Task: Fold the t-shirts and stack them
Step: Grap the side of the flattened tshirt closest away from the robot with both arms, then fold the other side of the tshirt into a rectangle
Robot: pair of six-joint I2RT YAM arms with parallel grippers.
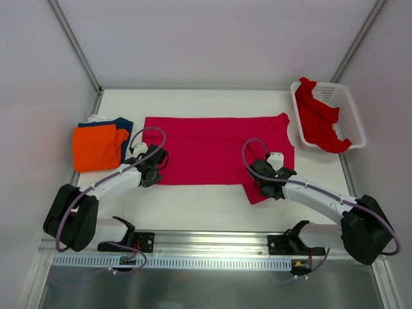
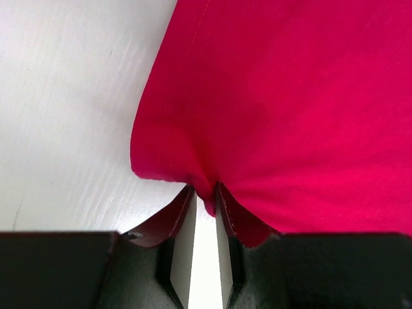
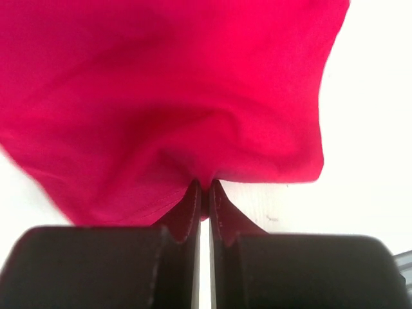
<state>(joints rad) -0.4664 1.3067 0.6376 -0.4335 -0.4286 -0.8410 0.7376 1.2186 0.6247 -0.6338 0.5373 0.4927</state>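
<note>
Magenta t-shirt (image 1: 212, 151) lies spread across the desk (image 1: 193, 206), its near edge pinched by both arms: left claw (image 2: 205, 193) nipped on the near-left corner, right claw (image 3: 203, 190) clamped on the near-right hem. Farther left, a folded orange t-shirt (image 1: 96, 147) tops a navy one (image 1: 123, 123); far right, a red t-shirt (image 1: 315, 119) slumps in a white basket (image 1: 351, 109).

We see white links and bulky black joint housings on the left arm (image 1: 109, 183) and the right arm (image 1: 322, 196). A purple cable (image 1: 150, 129) loops along each. Black foot plates (image 1: 138, 243) anchor them. The left claw (image 2: 205, 191) and right claw (image 3: 203, 188) have black, tapering fingers (image 2: 168, 257).
</note>
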